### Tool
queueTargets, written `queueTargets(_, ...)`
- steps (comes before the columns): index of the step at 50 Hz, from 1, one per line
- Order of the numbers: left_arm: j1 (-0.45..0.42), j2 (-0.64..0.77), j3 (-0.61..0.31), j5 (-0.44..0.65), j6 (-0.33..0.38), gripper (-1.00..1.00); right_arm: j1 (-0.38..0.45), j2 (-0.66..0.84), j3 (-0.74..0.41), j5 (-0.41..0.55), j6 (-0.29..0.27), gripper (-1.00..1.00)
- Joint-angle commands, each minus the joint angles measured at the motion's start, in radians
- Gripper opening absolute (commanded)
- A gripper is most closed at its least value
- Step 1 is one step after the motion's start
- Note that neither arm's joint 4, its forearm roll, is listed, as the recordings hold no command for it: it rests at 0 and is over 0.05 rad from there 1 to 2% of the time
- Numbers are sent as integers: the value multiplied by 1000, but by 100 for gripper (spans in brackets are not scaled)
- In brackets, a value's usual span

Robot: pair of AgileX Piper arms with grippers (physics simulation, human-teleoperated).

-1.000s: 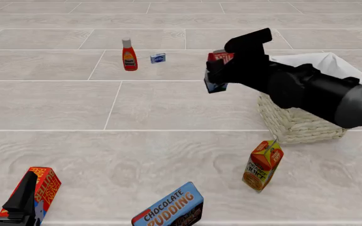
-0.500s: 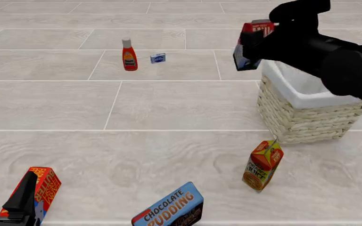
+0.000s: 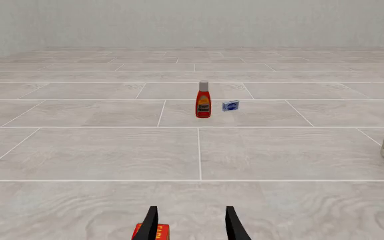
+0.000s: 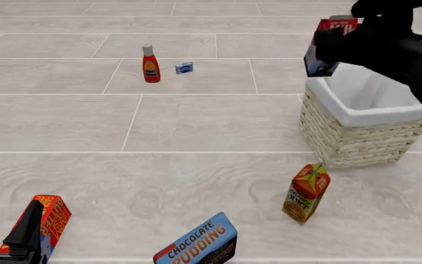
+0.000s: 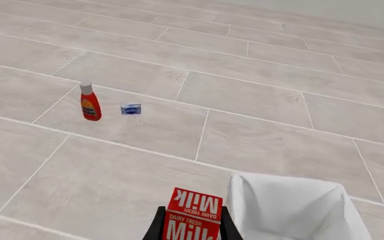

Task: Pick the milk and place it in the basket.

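Left gripper (image 4: 6, 234): we see it low at the near left of the front view, fingers parted with nothing between them, just beside a red snack box (image 4: 50, 219).
Ketchup bottle (image 4: 150, 64): upright at the far left-centre, with a small blue packet (image 4: 184, 67) near its right.
Chocolate pudding box (image 4: 196, 243): at the near edge, centre.
Orange juice carton (image 4: 306, 192): tilted, in front of the basket.
Right gripper (image 5: 189, 224): we find its fingers closed on the milk's two sides.
Milk (image 4: 327, 45): small carton, red top with white "Milk" lettering, dark blue and white lower part; held aloft, leaning, above the basket's far-left rim.
Basket (image 4: 350, 140): pale woven wicker with white cloth liner, at the right.
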Motion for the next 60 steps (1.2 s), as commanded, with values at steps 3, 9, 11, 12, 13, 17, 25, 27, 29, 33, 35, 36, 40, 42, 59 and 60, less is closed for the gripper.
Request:
queueTargets(3,0,0,0,0,0,100,-69,-17,-23,8,10,-100)
queueTargets(9,0,0,0,0,0,100,-97,-11,-26,15,4,-100)
queueTargets(11,0,0,0,0,0,100,-109,-7,-27,15,0,-100)
queueTargets(12,0,0,0,0,0,100,-109,-7,-27,15,0,-100)
queueTargets(13,0,0,0,0,0,100,-116,-5,-28,16,1,-100)
queueTargets(17,0,0,0,0,0,100,-135,7,-29,16,-2,-100)
queueTargets(25,0,0,0,0,0,100,-169,38,-32,14,-10,-100)
queueTargets(27,0,0,0,0,0,100,-178,46,-34,15,-14,-100)
queueTargets(29,0,0,0,0,0,100,-185,51,-37,17,-13,-100)
queueTargets(33,0,0,0,0,0,100,-203,65,-44,19,-12,-100)
queueTargets(35,0,0,0,0,0,100,-211,72,-44,19,-10,-100)
queueTargets(36,0,0,0,0,0,100,-211,72,-44,19,-10,-100)
queueTargets(40,0,0,0,0,0,100,-226,86,-44,15,-8,-100)
queueTargets(42,0,0,0,0,0,100,-235,95,-45,12,-5,-100)
queueTargets(59,0,0,0,0,0,100,-283,178,-54,-5,-10,-100)
queueTargets(60,0,0,0,0,0,100,-287,183,-55,-7,-12,-100)
